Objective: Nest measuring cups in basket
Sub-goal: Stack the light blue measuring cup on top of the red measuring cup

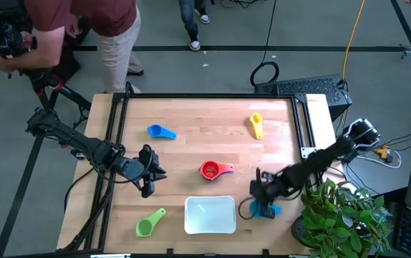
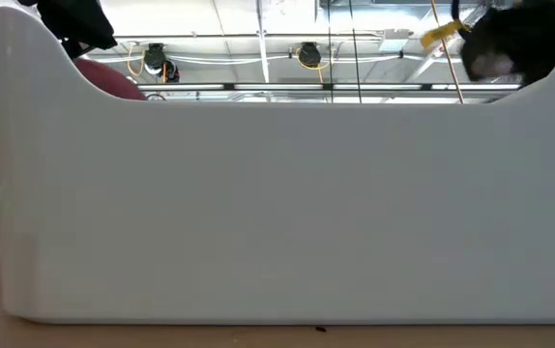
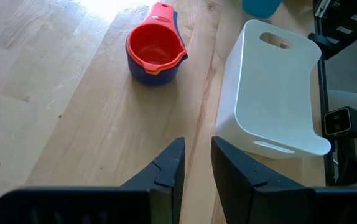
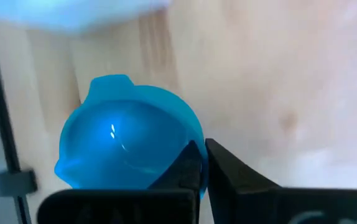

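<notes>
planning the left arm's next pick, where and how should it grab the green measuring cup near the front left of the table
Judging from the high view, grip the green measuring cup by its short flat handle, coming straight down from above. The handle sticks out toward the basket with bare table around it, so narrow fingers should fit across it more easily than across the round bowl. The left gripper, slightly open, hovers not far behind it.

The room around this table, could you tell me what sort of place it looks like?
Probably a robotics lab or workshop. The wooden table stands in a black frame on grey floor, cables trail across that floor, and a person stands beside it. The low view shows an open industrial ceiling.
</notes>
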